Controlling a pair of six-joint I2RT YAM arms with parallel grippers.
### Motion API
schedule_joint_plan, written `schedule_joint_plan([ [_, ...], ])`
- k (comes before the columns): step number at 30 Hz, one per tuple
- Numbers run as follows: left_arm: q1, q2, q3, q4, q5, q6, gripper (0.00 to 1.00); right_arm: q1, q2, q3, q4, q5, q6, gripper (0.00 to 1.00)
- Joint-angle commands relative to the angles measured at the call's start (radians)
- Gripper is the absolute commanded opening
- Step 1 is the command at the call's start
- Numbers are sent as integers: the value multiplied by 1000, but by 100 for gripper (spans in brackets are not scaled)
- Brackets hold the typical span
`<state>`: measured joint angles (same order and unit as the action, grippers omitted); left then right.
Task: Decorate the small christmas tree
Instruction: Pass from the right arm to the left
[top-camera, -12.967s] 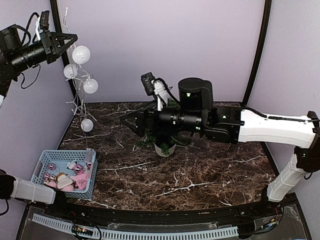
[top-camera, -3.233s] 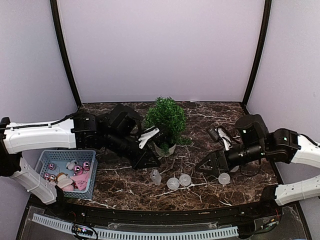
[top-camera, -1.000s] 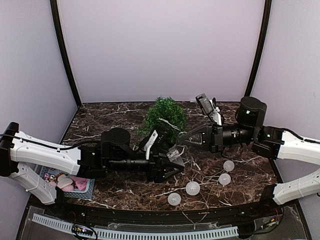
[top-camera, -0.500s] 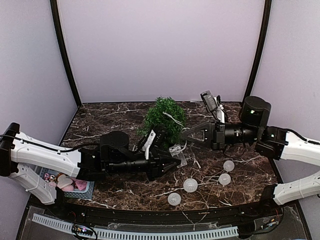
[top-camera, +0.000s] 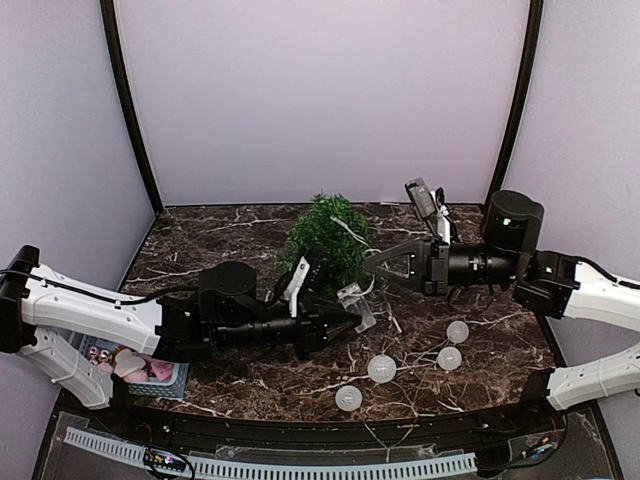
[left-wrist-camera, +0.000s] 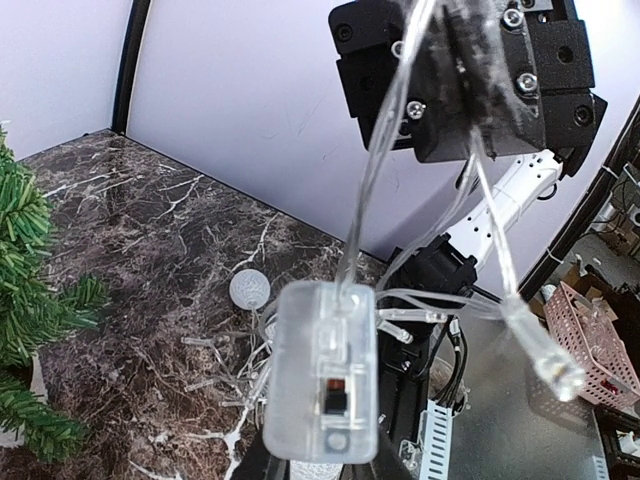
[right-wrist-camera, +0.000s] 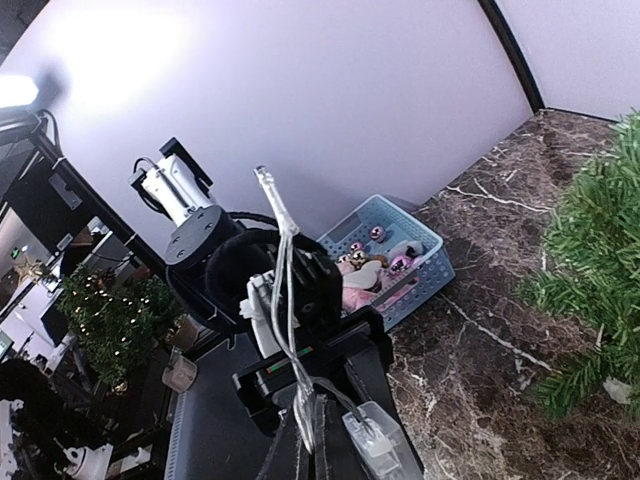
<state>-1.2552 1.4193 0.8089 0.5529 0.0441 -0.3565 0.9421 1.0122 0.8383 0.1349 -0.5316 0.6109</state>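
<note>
Left gripper (top-camera: 347, 316) clamps clear plastic battery box (left-wrist-camera: 322, 385). Right gripper (top-camera: 372, 262) pinches clear light-string wire (right-wrist-camera: 287, 300), right of bushy green small christmas tree (top-camera: 328, 238). 4 white balls (top-camera: 382, 369) lie nearer.

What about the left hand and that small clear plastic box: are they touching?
Touching. The left wrist view shows the clear plastic box gripped at its lower end between the left hand's two dark fingers.

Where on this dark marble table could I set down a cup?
The widest bare patch of table is back left, between the small green tree in its white pot and the left wall. Another strip runs along the front edge, left of the translucent white balls. The middle is crowded: the left gripper and right gripper clamp the clear light string.
</note>
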Motion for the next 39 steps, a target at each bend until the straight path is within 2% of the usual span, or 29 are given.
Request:
schedule_joint_plan([
  [1,-7,-40,-19,-10,-22,-6,13,-6,-40,11,-75,128,-5,0],
  [2,-7,-54,-24,-40,-24,-7,13,-5,-51,8,-102,157,-5,2],
  [3,-7,-61,-24,-59,-25,-7,13,-5,-59,1,-126,181,-3,9],
  [7,-7,-91,-2,-222,17,-7,12,-5,-101,-22,-258,275,2,62],
  [9,-7,-97,16,-309,57,-8,9,-5,-123,-23,-325,329,-3,75],
  [11,-6,-101,31,-388,98,-19,8,-6,-135,-11,-389,370,-22,82],
  [13,-8,-110,31,-441,138,-36,7,-5,-136,5,-431,358,-52,85],
  [15,-10,-120,34,-484,164,-47,7,-2,-119,13,-430,260,-83,84],
  [18,-12,-128,53,-560,192,-35,7,17,-61,32,-423,113,-115,81],
  [26,-12,-93,140,-692,372,-6,7,99,118,90,-404,-83,-195,74],
  [30,-12,-82,161,-712,435,-9,6,111,147,105,-407,-95,-229,77],
  [39,-12,-53,205,-811,519,-16,6,110,119,152,-517,29,-317,83],
])
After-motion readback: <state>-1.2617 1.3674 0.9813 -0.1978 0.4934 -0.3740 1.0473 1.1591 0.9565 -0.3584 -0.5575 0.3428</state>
